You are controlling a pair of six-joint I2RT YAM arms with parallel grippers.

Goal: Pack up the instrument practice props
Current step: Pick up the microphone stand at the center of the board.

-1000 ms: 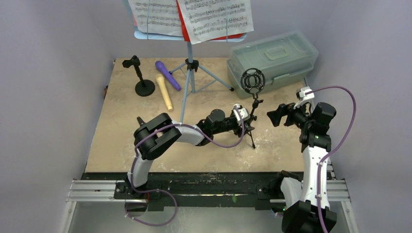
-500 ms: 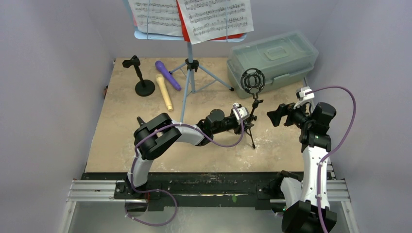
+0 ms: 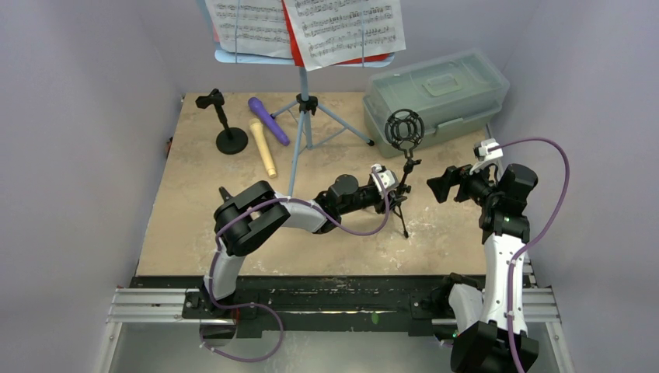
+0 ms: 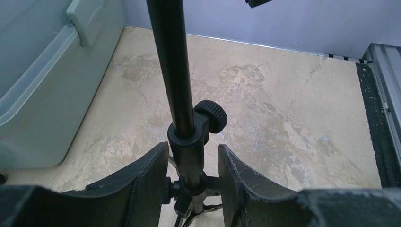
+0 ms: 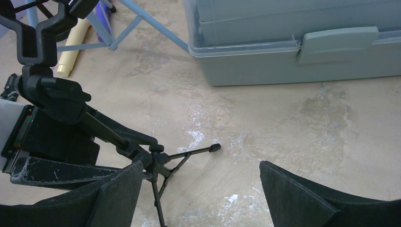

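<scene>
Left tool (image 4: 193,156) straddles stem collar of tripod mic holder (image 4: 172,71); clamped or not, cannot tell. Holder upright on surface (image 3: 202,202) near shut box (image 3: 435,89). Right tool (image 5: 199,166) apart, empty. Step: grasp. Next: firm grip, lift.

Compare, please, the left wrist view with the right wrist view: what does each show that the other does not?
Left wrist only: the metal rail. Right wrist only: the tan microphone, the purple microphone, the blue rack legs and the holder's feet. Both: the tripod mic holder with the left end effector flanking its pole, the grey-green box, the table.
</scene>
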